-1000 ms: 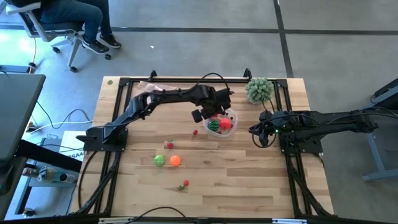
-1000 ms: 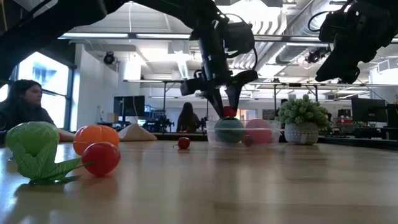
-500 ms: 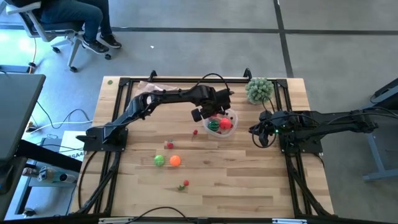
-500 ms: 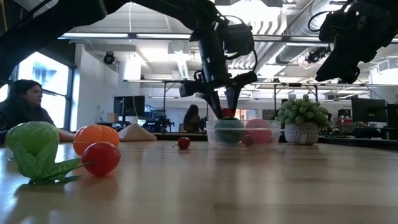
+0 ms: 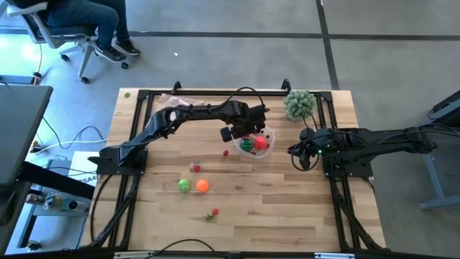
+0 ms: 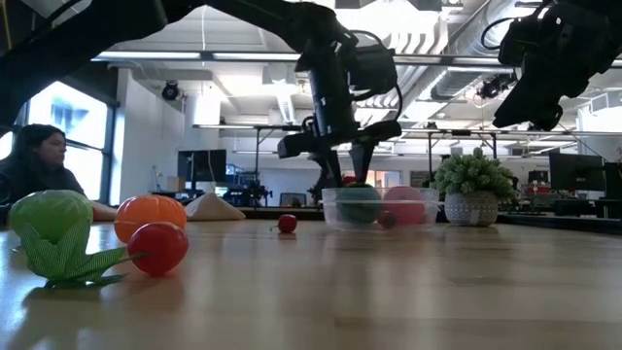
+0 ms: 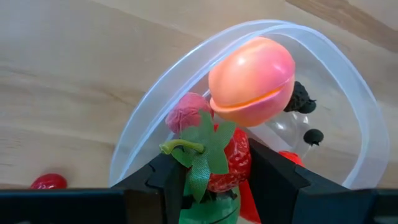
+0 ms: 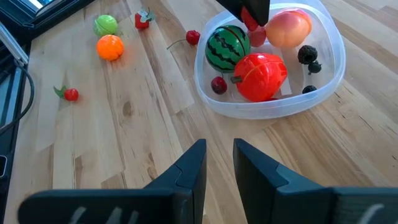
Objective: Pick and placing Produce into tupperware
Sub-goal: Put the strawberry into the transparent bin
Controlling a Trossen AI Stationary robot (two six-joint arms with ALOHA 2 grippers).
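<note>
From above, the left tool [image 5: 246,134] hangs over the far-left rim of the tupperware [image 5: 264,149], which sits on the desk [image 5: 273,208] right of centre, near the potted plant [image 5: 300,104]. A green ball [image 5: 185,185] and an orange ball [image 5: 202,185] lie side by side well apart from the tub, with a small red piece [image 5: 195,167] beyond them and another [image 5: 214,212] nearer the front edge. The right tool [image 5: 300,155] waits off to the tub's right.

At desk height, the left tool's fingers point down over the tub, gripping a small red piece [image 6: 349,180].

The left wrist view shows its fingers [image 7: 166,180] closed on a strawberry [image 7: 227,167] with green leaves, above a peach [image 7: 252,72] and dark berries [image 7: 300,98] (a cherry [image 7: 48,182] lies outside).

In the right wrist view, that tool's fingers [image 8: 191,168] stand slightly apart, holding nothing; the striped green ball [image 8: 227,48] and a red fruit [image 8: 260,76] sit in the tub.
</note>
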